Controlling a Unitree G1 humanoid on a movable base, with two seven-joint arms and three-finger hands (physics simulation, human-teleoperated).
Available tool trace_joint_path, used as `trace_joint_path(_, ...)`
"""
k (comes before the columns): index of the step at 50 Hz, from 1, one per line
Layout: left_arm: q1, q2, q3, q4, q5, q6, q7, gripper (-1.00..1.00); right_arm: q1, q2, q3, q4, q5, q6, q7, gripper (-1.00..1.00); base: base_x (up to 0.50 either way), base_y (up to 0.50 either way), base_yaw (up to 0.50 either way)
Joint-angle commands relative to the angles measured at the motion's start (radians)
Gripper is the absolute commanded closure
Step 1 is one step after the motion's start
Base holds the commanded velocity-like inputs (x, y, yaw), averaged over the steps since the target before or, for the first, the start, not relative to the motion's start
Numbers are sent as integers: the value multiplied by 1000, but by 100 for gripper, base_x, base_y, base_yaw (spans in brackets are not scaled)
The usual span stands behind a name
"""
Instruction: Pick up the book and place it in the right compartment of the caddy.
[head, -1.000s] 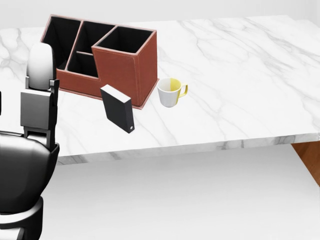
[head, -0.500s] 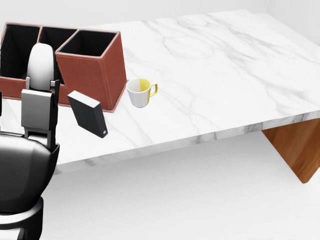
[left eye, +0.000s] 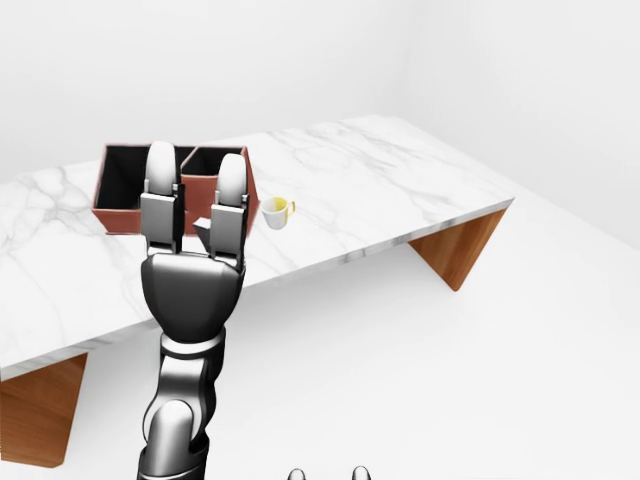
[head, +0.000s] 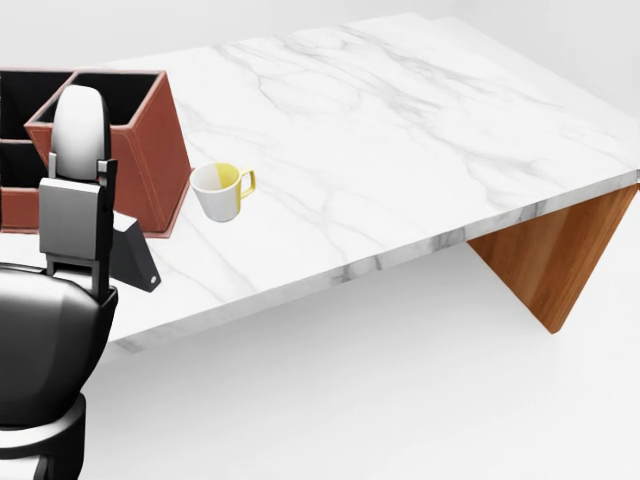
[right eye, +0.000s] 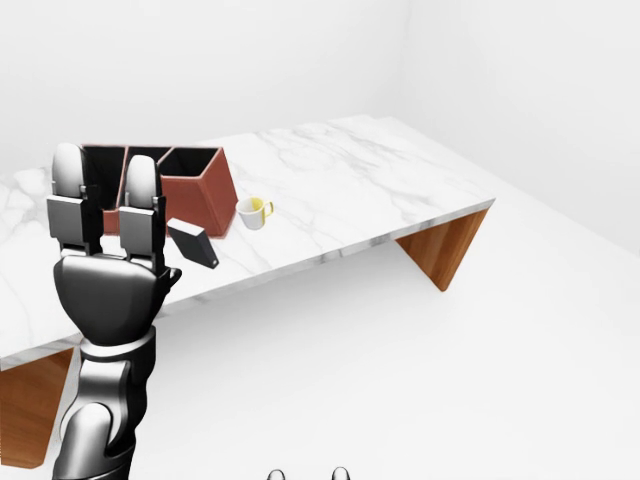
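The left hand (left eye: 195, 270) is raised close to the cameras and covers much of the scene. In the left-eye view its fingers (left eye: 228, 205) hide all but a sliver of the book (left eye: 204, 234) and part of the caddy (left eye: 120, 195). In the head view the caddy runs off the left edge, so its compartments cannot be counted there, and the book shows only as a dark corner. The tabletop (head: 400, 140) is cut by the right edge. The mug (right eye: 252, 212) is small in the eye views but plain to see in the head view. The right hand shows only its fingertips, at the bottom edge of the eye views.
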Motion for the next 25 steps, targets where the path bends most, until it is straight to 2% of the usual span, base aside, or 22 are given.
trace_joint_path(1, 1, 0, 1, -2, 1, 0, 0, -100, 0, 0, 0, -3, 0, 0, -4, -100, 0, 0, -23)
trace_joint_path(25, -2, 0, 0, 0, 4, 0, 0, -100, 2, -5, 0, -1, 3, 0, -11, -100, 0, 0, -23)
